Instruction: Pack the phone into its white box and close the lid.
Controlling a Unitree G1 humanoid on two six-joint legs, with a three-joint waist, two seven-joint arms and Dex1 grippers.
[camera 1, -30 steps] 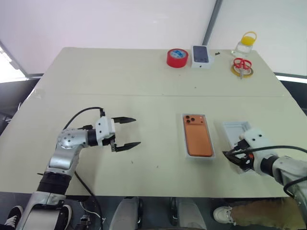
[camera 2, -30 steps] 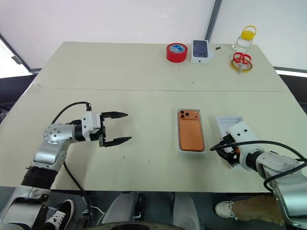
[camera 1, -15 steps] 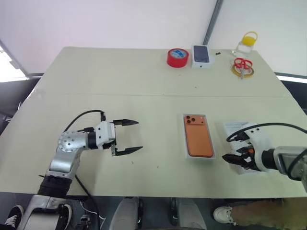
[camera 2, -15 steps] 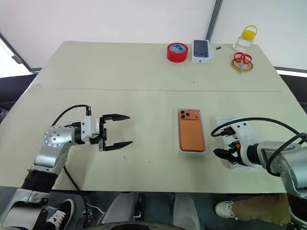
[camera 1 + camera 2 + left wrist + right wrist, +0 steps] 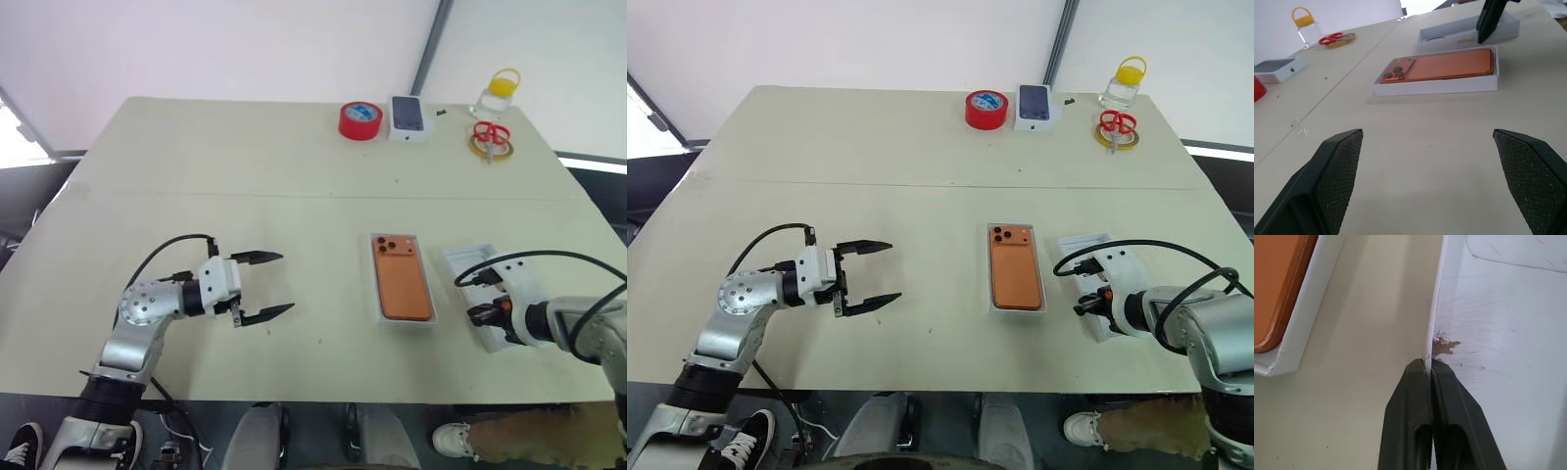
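Lying camera-side up in the white box [image 5: 378, 315], one orange phone [image 5: 404, 281] sits right of centre on the desk [image 5: 294, 166], its three lenses at the far end. Just right of it rests the single lid [image 5: 1074, 245], open side up, with the right hand [image 5: 1429, 369] pressed together on the lid's left wall, one black finger on each side of the thin white edge; a brown scuff marks the inner floor beside the pinch. That arm and its black cable cover the lid's near end. Well to the left, the left hand [image 5: 266, 286] hovers over bare desk, its two fingers spread wide and aimed toward the phone. Along the far edge stand one red tape roll [image 5: 361, 119], one small white box printed with a dark phone [image 5: 410, 116], one pair of red-handled scissors [image 5: 488, 130] lying on a yellow ring, and one clear jar with a yellow lid [image 5: 499, 91]. What the jar holds is hard to make out.
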